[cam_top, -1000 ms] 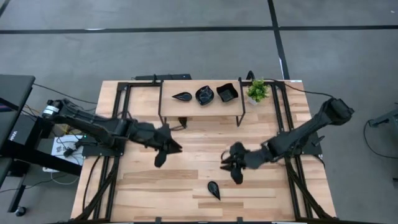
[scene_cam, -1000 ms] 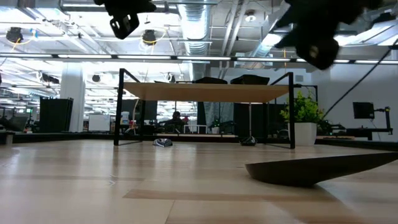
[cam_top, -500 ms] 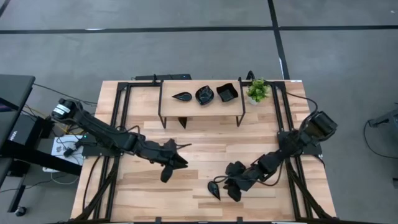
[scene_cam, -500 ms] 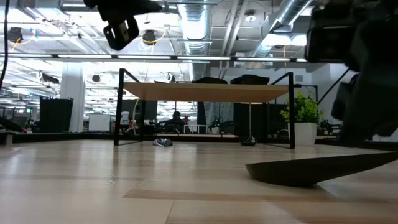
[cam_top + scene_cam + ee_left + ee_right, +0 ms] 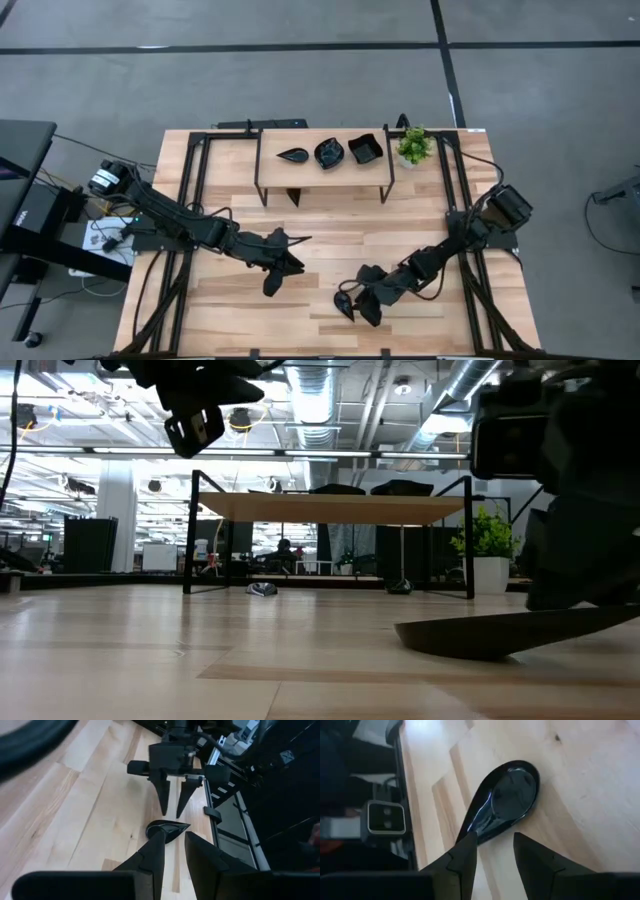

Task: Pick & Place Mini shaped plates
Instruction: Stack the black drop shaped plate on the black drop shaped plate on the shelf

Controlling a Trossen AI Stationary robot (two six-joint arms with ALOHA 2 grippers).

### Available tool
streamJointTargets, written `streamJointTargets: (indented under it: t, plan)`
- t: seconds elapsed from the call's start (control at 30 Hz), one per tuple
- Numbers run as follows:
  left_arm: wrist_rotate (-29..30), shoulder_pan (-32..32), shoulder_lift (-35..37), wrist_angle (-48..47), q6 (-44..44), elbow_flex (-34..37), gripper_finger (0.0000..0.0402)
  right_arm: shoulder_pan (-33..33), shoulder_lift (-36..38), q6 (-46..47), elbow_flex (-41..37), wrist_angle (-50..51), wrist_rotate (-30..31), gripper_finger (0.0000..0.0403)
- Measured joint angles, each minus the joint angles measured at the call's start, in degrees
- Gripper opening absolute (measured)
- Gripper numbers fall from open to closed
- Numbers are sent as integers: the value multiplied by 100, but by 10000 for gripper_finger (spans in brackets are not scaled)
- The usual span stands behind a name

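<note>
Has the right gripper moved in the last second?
Yes. The right gripper has moved away from the shelf, down toward the teardrop plate by the table's near edge.

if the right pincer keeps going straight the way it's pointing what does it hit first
Most likely the leaf-shaped black plate on the table: the right pincer, jaws apart, points at its narrow end. Depth is hard to judge, so it may reach the wood just short of the plate.

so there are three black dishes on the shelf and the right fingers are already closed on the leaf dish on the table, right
Not quite. The right wrist view shows the right gripper open over the leaf dish, not closed on it. Three black dishes do sit on the shelf.
</note>
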State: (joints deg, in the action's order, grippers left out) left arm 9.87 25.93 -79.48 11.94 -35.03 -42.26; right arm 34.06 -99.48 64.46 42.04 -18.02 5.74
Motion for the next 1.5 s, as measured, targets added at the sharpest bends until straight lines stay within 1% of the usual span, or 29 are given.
streamJointTargets:
  t: [0.1, 0.33, 0.7, 0.9, 1.0, 1.13, 1.2, 1.5]
  plan:
    - [-2, 2, 0, 44, 0, 0, 77, -108, 0, 252, 0, 16, -141, 124]
    - [-2, 2, 0, 114, 0, 0, 77, -306, -28, 510, 0, -9, -285, 124]
    - [27, 2, 0, 192, 0, 0, 77, -605, -28, 371, 0, -59, -285, 124]
    - [42, 2, 0, 230, 2, 0, 77, -642, -29, 248, 0, 157, -294, 124]
    - [42, 2, 0, 238, 14, 0, 77, -645, -184, 250, 0, 169, -303, 124]
    - [59, 2, 0, 258, 22, 0, 77, -645, -573, 249, 30, -191, -446, 124]
    - [61, 0, 0, 264, 24, -2, 77, -636, -720, 245, 117, -186, -439, 124]
    - [61, 2, 0, 275, 24, -4, 77, -634, -809, -98, 385, -34, -541, 124]
